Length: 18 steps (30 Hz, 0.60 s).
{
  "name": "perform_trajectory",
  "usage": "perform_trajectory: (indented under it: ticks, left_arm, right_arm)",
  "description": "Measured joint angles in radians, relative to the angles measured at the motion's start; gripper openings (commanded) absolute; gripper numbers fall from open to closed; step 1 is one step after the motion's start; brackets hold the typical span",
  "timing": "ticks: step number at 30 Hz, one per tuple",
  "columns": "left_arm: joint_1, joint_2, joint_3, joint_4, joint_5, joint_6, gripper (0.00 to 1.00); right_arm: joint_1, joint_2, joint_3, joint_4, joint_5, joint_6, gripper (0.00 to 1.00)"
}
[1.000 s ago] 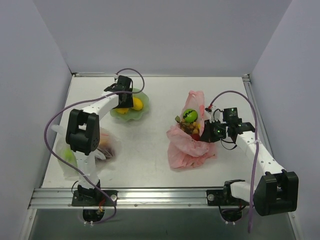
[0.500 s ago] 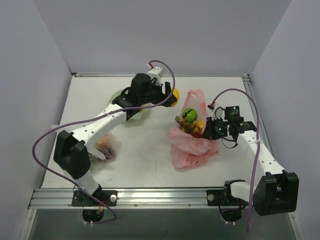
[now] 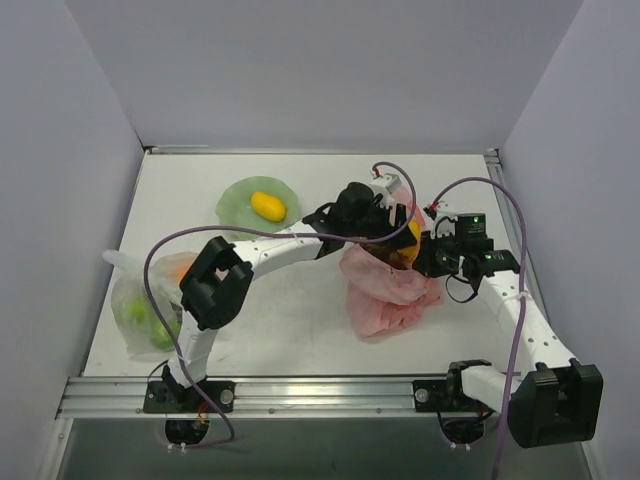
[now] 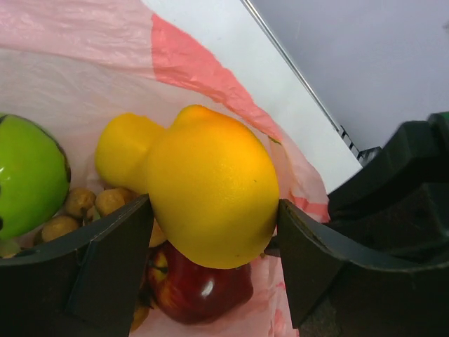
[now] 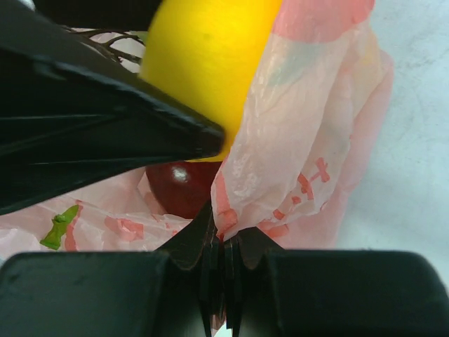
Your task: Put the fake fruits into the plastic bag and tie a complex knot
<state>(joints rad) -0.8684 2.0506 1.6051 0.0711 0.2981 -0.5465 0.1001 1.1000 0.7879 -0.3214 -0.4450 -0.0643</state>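
Note:
The pink plastic bag (image 3: 388, 292) lies right of centre, its mouth held up. My left gripper (image 4: 214, 210) hovers over that mouth, shut on the yellow-orange citrus (image 4: 210, 193). Below it inside the bag lie a green round fruit (image 4: 28, 175), a red apple (image 4: 200, 291), a brown grape bunch (image 4: 84, 207) and a second yellow fruit (image 4: 123, 151). My right gripper (image 5: 224, 235) is shut on the bag's rim film (image 5: 295, 140) on the right side. In the top view the left gripper (image 3: 403, 238) hides most of the bag's contents, and the right gripper (image 3: 428, 258) sits just right of it.
A green plate (image 3: 235, 205) at the back left holds one yellow fruit (image 3: 267, 206). A clear bag of fruits (image 3: 145, 305) lies near the left wall. The left arm (image 3: 280, 248) stretches across the table's middle. Walls close in left, right and behind.
The left arm swung from the green plate across to the pink bag, carrying the citrus. The right gripper kept its hold on the bag's rim and shifted slightly.

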Motion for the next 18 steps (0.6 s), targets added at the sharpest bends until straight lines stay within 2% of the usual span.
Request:
perform_trajectory:
  ticks: [1, 3, 4, 11, 18]
  left_arm:
    - [-0.005, 0.020, 0.014, 0.005, -0.006, -0.007, 0.77]
    - [-0.013, 0.062, 0.051, 0.000, -0.032, -0.011, 0.87]
    - [-0.016, 0.081, 0.068, 0.000, -0.047, -0.007, 0.97]
    - [-0.015, 0.083, 0.065, -0.042, -0.089, 0.062, 0.97]
    - [0.056, -0.192, -0.061, -0.168, -0.052, 0.145, 0.97]
  right_arm:
    - [-0.002, -0.004, -0.004, 0.004, 0.008, 0.000, 0.00]
    - [-0.002, -0.008, -0.010, 0.005, 0.019, 0.000, 0.00]
    - [-0.002, -0.008, -0.011, 0.005, 0.024, 0.000, 0.00]
    - [-0.008, -0.011, -0.012, 0.006, 0.038, -0.006, 0.00]
    - [-0.010, -0.022, -0.018, 0.006, 0.037, -0.013, 0.00]
